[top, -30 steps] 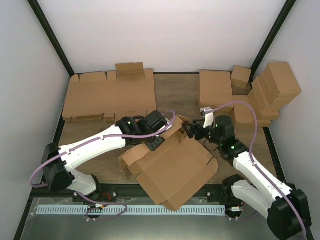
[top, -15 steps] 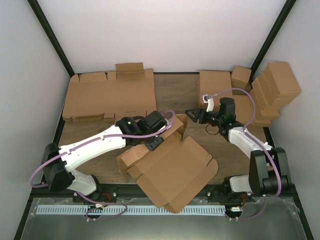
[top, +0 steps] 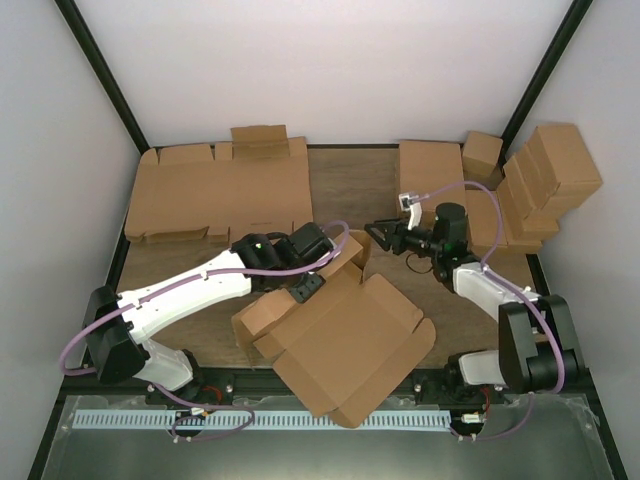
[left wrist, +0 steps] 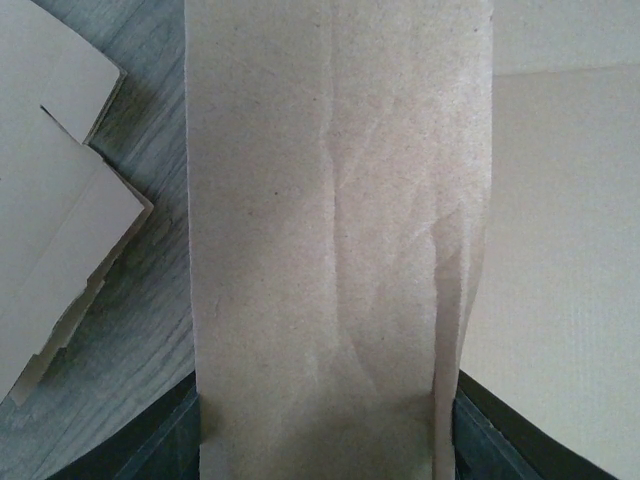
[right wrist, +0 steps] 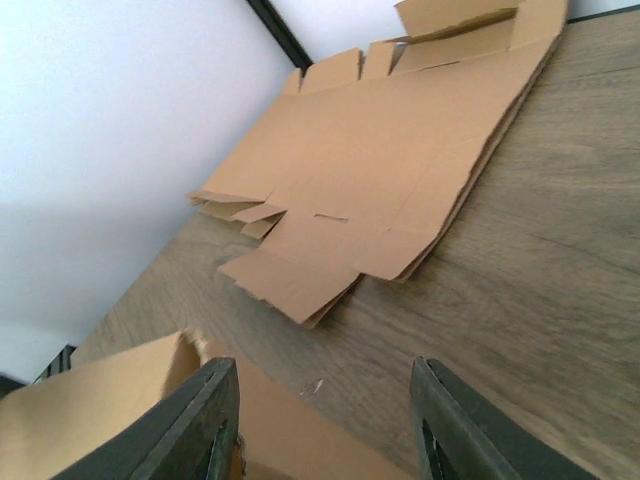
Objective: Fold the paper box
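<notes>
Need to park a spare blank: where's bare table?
Table is bare back centre, between blank pile and finished boxes; also front right, between paper box and right arm. Crowded: back corners, and the middle around the paper box.

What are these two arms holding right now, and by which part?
The left gripper clamps the paper box by a flap on its far side. The right gripper holds nothing; its jaws stand open above the table.
</notes>
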Action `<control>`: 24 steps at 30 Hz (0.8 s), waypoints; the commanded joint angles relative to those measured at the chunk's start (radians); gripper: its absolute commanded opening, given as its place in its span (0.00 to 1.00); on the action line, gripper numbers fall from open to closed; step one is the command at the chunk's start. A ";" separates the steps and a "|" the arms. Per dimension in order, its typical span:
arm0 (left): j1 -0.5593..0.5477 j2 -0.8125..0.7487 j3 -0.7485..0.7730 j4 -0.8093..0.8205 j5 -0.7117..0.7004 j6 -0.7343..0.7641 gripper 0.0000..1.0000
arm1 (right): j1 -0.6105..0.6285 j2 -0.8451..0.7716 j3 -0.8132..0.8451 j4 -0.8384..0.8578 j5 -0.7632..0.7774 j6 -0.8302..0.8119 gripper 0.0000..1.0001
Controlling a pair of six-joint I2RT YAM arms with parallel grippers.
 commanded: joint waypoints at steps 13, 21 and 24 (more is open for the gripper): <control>-0.010 0.004 0.016 0.088 0.071 0.038 0.55 | 0.080 -0.040 -0.208 0.083 -0.046 -0.021 0.45; -0.006 0.001 0.036 0.091 0.103 0.015 0.55 | 0.089 -0.065 -0.248 0.133 -0.013 -0.015 0.52; -0.006 0.002 0.027 0.090 0.102 0.013 0.55 | 0.090 -0.113 -0.275 0.150 -0.014 0.015 0.67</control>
